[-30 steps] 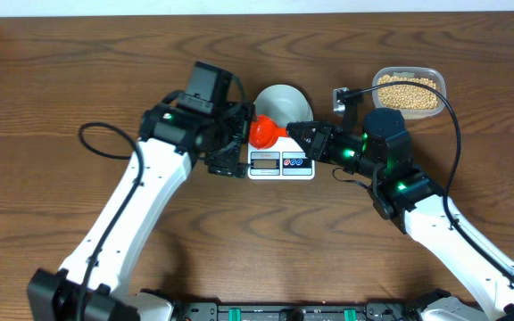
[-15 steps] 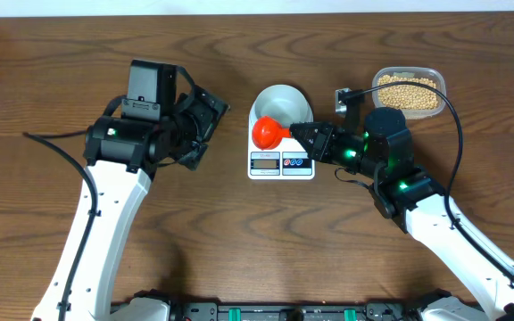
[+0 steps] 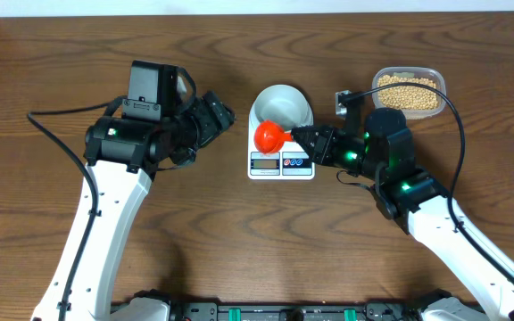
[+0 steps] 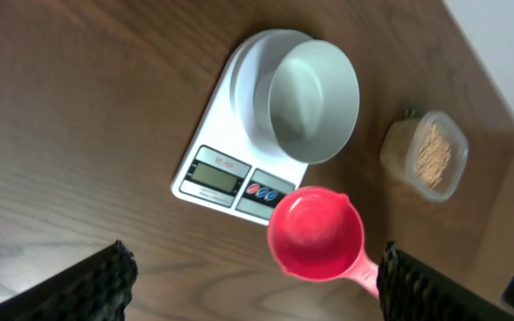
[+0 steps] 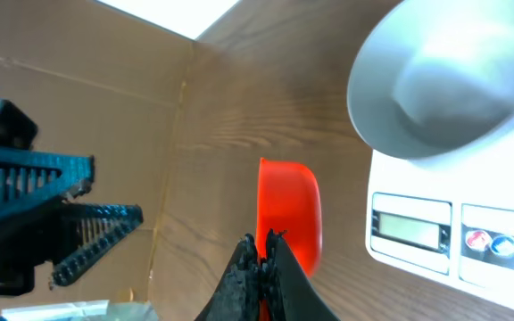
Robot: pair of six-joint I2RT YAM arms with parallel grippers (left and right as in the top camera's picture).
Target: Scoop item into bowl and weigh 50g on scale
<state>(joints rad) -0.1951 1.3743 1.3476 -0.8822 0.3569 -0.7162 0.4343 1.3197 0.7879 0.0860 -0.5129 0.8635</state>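
The right tool (image 3: 298, 135) is clamped on the handle of a seemingly light, rigid red plastic scoop (image 3: 269, 135), a sound hold; small round tan beans (image 3: 408, 92) sit in the tub; left tool (image 3: 215, 117) stands apart.

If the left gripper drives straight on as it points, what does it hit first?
Probably the red scoop, held in the right gripper near the scale's display end. Depth is unclear, so it could reach the scale instead.

Brown wooden table (image 3: 43, 223), white scale (image 3: 281, 165) lying mid-table, clear plastic tub (image 3: 443, 89) far right
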